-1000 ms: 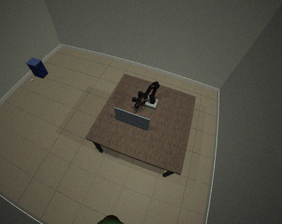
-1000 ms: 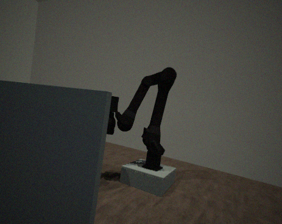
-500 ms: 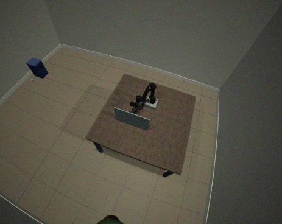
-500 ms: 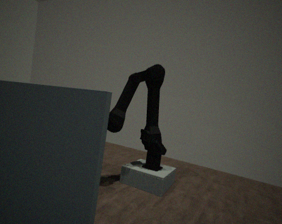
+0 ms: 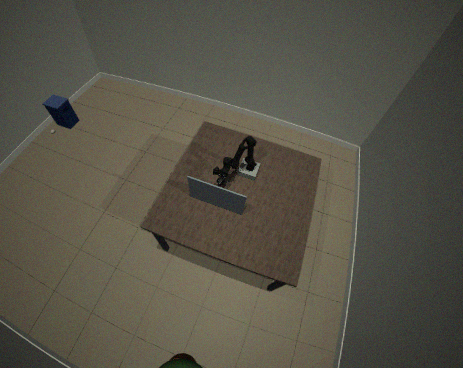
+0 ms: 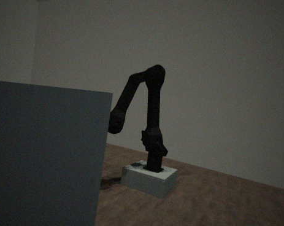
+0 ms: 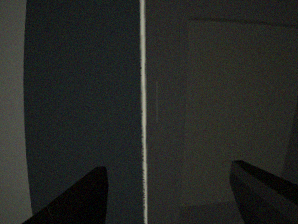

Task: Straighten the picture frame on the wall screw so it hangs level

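Observation:
The picture frame [image 7: 166,55] fills the right of the wrist view, close up, with a grey border around a dull inner picture [image 7: 235,110]. Its bright edge [image 7: 143,100] runs nearly straight up and down the image, between the two fingertips. My gripper [image 7: 169,173] [image 5: 221,181] is open, its fingers wide apart, with one fingertip to each side of that edge in the image. Whether they touch the frame cannot be told. The screw and notched strip are hidden. The top and exterior views see only the back of the wall panel [image 5: 216,196] [image 6: 46,147] [image 7: 80,90], so the frame's tilt is unclear.
The panel stands upright on the brown table [image 5: 281,210] [image 6: 212,199], in front of the arm. The arm's pale base block [image 5: 249,172] [image 6: 145,183] is behind it. A blue box [image 5: 62,112] is far off at the left.

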Controlling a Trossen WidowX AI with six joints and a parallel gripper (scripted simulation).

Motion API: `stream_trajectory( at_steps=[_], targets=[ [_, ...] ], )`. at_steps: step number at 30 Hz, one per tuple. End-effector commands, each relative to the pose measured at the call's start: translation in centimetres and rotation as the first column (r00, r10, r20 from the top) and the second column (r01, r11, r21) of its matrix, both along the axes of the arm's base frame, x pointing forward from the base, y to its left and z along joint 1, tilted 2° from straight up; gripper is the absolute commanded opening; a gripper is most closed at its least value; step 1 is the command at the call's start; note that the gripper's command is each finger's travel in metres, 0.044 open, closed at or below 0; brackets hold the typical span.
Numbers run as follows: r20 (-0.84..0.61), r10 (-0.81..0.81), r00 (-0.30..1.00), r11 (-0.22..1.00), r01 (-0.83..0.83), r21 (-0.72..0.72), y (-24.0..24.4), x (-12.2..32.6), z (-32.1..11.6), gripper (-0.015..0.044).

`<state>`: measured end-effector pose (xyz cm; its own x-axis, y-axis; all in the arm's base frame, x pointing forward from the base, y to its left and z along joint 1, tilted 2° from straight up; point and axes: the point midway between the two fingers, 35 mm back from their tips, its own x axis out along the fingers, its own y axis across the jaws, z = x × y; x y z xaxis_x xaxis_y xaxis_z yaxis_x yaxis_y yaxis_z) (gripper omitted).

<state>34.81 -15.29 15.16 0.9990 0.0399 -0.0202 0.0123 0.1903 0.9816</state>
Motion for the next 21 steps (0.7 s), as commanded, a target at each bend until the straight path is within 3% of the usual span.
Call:
stream_trajectory(
  at_steps=[1, 21],
  targets=[
    [0.002, -0.006, 1.0, 1.0, 0.006, 0.005, -0.1, 0.3, 0.1, 0.026],
    [0.005, -0.006, 1.0, 1.0, 0.006, 0.005, 0.0, 3.4, 0.1, 0.026]
  ],
)
